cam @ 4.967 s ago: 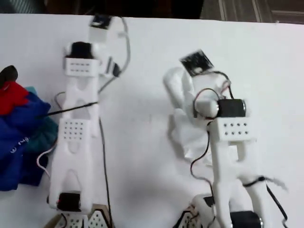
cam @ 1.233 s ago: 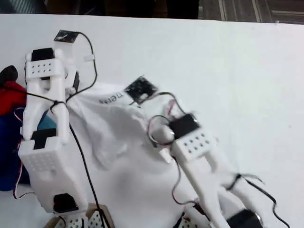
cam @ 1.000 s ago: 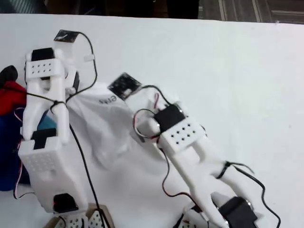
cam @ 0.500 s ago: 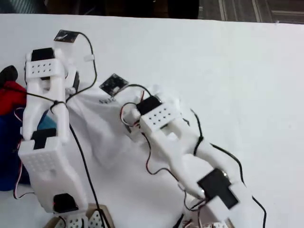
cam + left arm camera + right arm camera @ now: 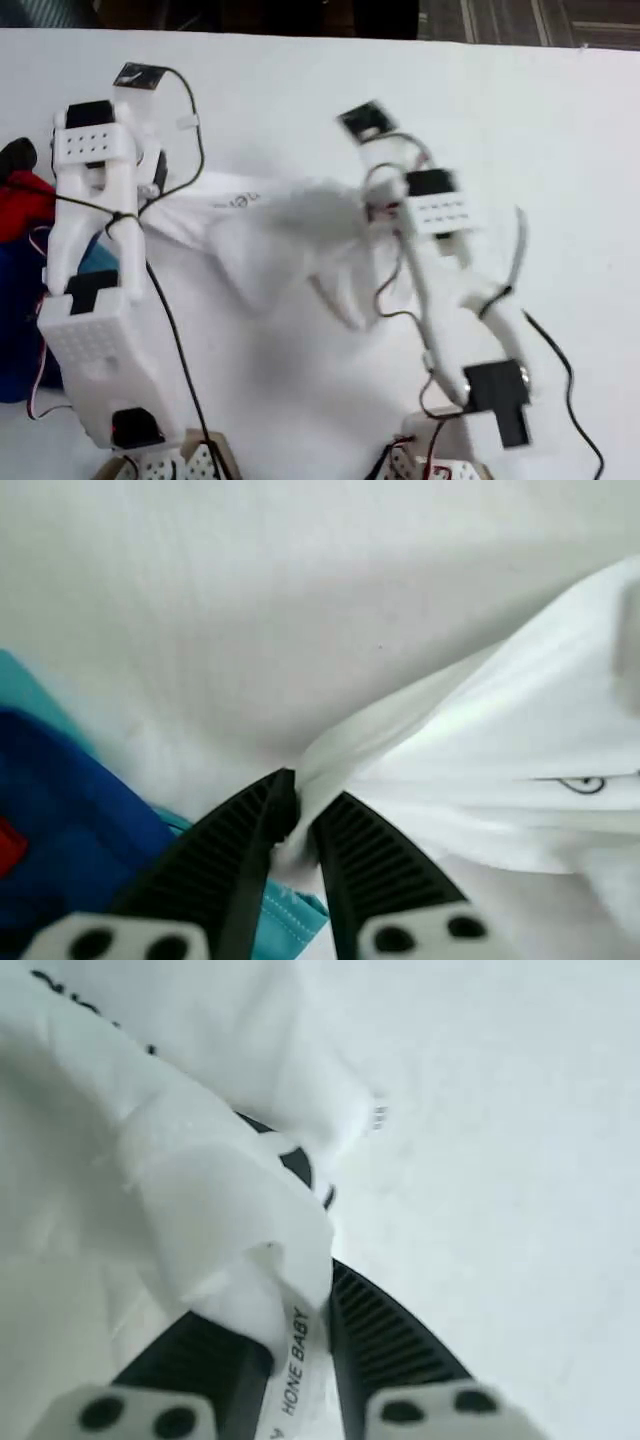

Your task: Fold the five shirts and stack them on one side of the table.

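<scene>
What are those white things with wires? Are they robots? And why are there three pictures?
Yes, they are two small robot arms side by side at a white table. One picture looks down from above. The other two come from little cameras on each arm's wrist, so you see the black pinchers up close. The left gripper pinches one edge of a white shirt, and the right gripper pinches another part, by its label. The shirt is stretched between them. A pile of red, blue and teal clothes lies beside the left arm.
</scene>
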Motion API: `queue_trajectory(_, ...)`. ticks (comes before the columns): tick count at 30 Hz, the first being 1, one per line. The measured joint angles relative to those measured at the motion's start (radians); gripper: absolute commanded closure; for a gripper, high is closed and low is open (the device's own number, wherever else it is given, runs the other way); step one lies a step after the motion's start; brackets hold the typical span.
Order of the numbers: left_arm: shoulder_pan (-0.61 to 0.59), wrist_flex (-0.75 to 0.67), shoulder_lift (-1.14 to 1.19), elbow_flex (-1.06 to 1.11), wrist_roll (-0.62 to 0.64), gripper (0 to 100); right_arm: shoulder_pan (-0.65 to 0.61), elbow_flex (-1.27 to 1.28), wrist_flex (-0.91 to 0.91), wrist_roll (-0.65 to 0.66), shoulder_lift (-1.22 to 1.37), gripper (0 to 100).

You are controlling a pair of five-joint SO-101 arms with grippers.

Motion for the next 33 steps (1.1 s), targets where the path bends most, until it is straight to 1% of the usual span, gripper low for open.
queue_trajectory(3, 0.002, 0.0, 0.0, 0.0, 0.0, 97, 0.083, -0.06, 0.0, 0.08, -0.049, 97.8)
queue_trajectory(7, 0.003, 0.031, 0.0, 0.0, 0.0, 97, 0.163, -0.141, 0.0, 0.181, -0.057, 97.8)
queue_trajectory(10, 0.0, 0.068, 0.0, 0.0, 0.0, 97, 0.207, -0.143, 0.026, 0.213, -0.057, 97.8)
queue_trajectory(17, 0.0, 0.143, 0.0, 0.0, 0.0, 97, 0.235, 0.054, 0.106, 0.245, -0.058, 97.8)
queue_trajectory(22, 0.002, 0.167, 0.0, 0.003, 0.0, 97, 0.33, 0.226, 0.118, 0.393, -0.06, 97.8)
queue_trajectory(27, 0.021, 0.144, 0.0, 0.095, 0.0, 97, 0.427, 0.319, 0.118, 0.528, -0.06, 97.3)
queue_trajectory(29, 0.037, 0.107, 0.0, 0.141, 0.0, 97, 0.442, 0.322, 0.123, 0.546, -0.06, 94.2)
queue_trajectory(33, 0.063, 0.025, 0.0, 0.219, 0.0, 97, 0.448, 0.31, 0.209, 0.549, -0.06, 76.0)
